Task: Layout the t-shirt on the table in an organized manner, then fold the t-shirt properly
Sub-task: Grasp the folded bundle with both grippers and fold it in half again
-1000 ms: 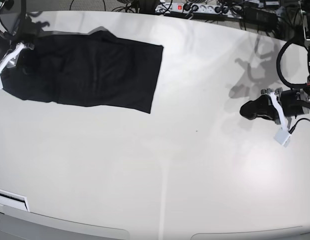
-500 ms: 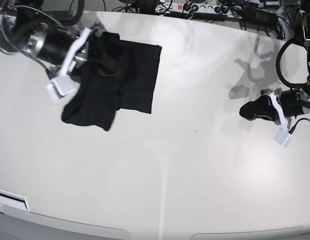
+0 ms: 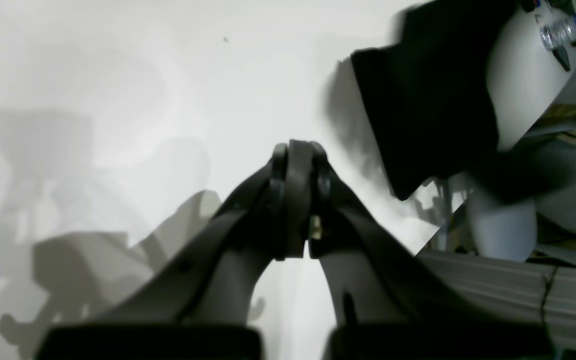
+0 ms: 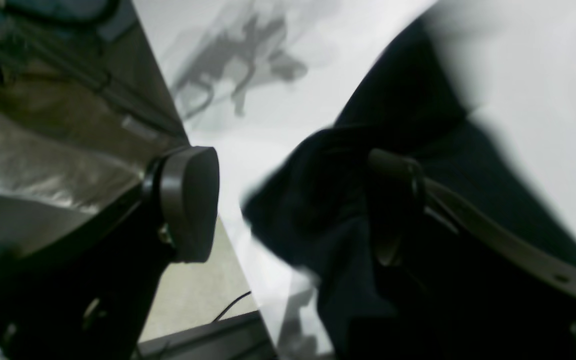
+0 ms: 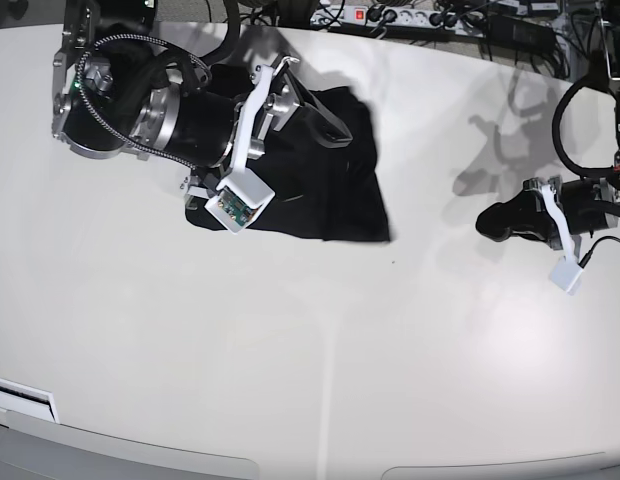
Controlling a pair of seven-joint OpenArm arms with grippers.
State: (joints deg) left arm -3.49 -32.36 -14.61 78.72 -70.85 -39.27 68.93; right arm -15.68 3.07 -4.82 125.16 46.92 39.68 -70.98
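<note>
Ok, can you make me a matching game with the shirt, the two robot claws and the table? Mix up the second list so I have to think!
Things:
1. t-shirt
2. left gripper
3. right gripper
4. table

Descriptions:
A. glossy off-white, with a curved edge
B. black, bunched up near the far side of the table
C. jaws wide apart, over the black cloth
D. shut, holding nothing, well away from the cloth

Pairs: 1-B, 2-D, 3-C, 4-A

Black t-shirt (image 5: 335, 185) lies bunched — partly folded over — on the off-white table (image 5: 340, 350).
</note>
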